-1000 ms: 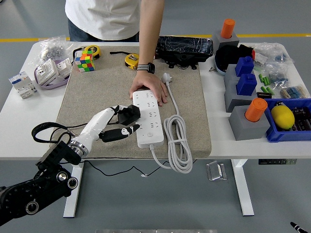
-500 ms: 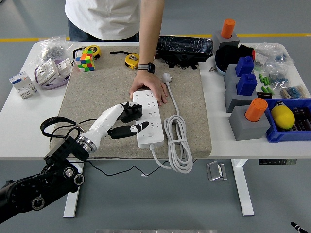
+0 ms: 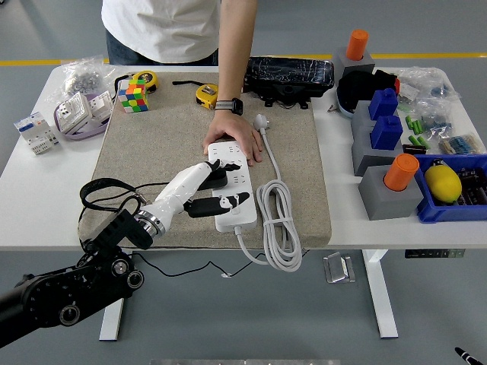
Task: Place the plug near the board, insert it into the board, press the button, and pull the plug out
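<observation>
The left robot hand (image 3: 207,185) pinches the plug (image 3: 215,175) over the board (image 3: 236,182), mid-mat (image 3: 152,167) on the counter (image 3: 38,198). A person's hand (image 3: 232,138) presses the board's far end.

No legible text or labels

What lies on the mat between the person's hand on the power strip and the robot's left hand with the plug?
In the head view, only power strip surface: a stretch of empty sockets separates the person's hand from the left hand and black plug.
</observation>
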